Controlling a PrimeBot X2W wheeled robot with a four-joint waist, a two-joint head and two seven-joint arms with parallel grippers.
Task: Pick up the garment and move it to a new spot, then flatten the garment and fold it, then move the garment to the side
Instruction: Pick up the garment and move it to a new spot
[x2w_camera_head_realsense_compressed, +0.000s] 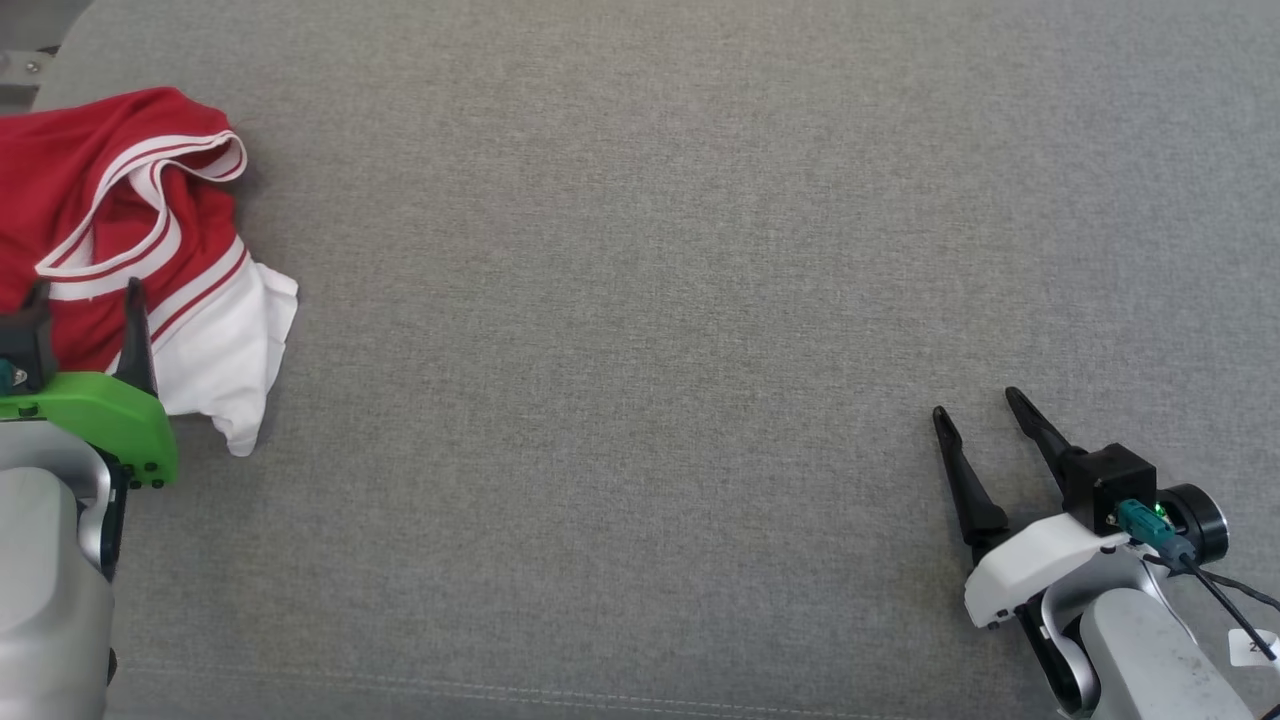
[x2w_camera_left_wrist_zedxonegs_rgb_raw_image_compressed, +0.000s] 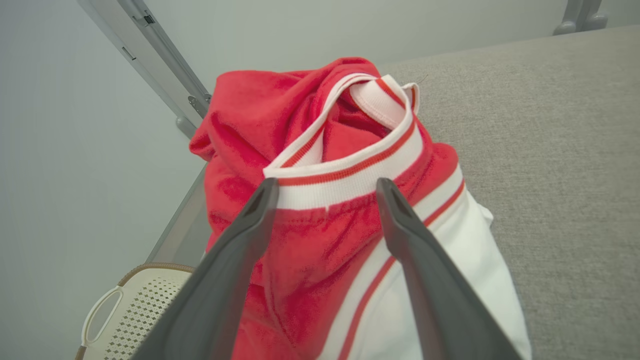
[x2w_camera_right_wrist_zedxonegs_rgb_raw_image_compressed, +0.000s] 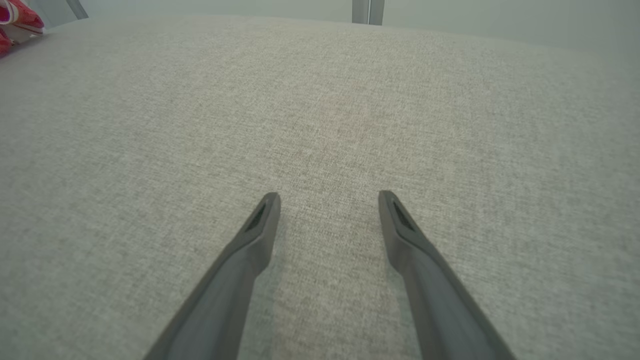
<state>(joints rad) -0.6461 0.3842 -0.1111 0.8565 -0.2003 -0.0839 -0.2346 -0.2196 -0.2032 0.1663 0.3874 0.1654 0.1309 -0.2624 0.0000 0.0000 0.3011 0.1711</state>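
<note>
The big thing here is the flat grey woven-fabric tabletop (x2w_camera_head_realsense_compressed: 640, 300), bare across nearly its whole width. The crumpled red-and-white fleecy garment (x2w_camera_head_realsense_compressed: 110, 200) sits bunched up at the far left edge, partly past the camera's frame. The heap's long side runs roughly away from the robot, along that left edge, with a smooth white panel trailing off the near corner.

So the next move really turns on one thing: the garment is directly ahead of the left gripper (x2w_camera_head_realsense_compressed: 85, 288) and well apart from the right gripper (x2w_camera_head_realsense_compressed: 976, 403), which hangs over bare cloth at the opposite side. No contest which arm is nearer.

The left one's two long dark fingers are spread wide with nothing between them yet. From the wrist camera they frame the red plush just under the white ribbed band with its red stripe (x2w_camera_left_wrist_zedxonegs_rgb_raw_image_compressed: 350, 172). Can't tell if the tips are actually touching the fabric. The right one is spread just as wide and holding nothing.

It looks soft and floppy, with thick folds, so I'd guess a pinch would catch several layers at once.

Small detail: a cream perforated plastic basket (x2w_camera_left_wrist_zedxonegs_rgb_raw_image_compressed: 140, 300) sits down beside the table.
</note>
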